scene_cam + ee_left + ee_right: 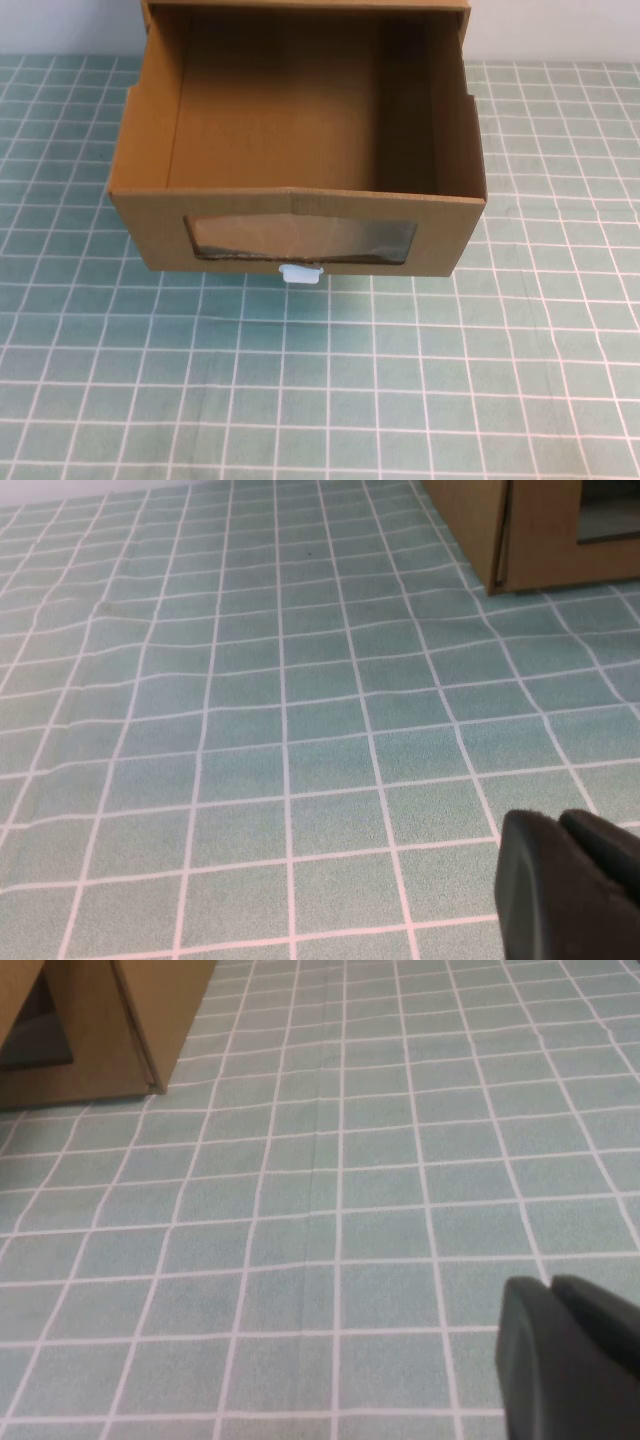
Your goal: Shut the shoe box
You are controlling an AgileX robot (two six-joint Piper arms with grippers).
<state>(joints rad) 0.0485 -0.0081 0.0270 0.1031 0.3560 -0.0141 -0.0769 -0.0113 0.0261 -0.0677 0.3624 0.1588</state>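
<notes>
Filling the upper centre of the high view, the shoe box (300, 150) sits on the green gridded table (320, 400), drawer pulled out, white pull tab (301, 274) below its window. An off-centre push could skew the drawer. Lower frame lies open. Left pincer (575, 885) and right pincer (570, 1360) hover low, seemingly together.

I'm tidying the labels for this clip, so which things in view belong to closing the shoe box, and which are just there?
Belongs to the job:
- shoe box, drawer pulled out, empty inside
- white pull tab under its clear window
- left gripper, low over the mat, clear of the box
- right gripper, likewise

Just there:
- green grid mat
</notes>
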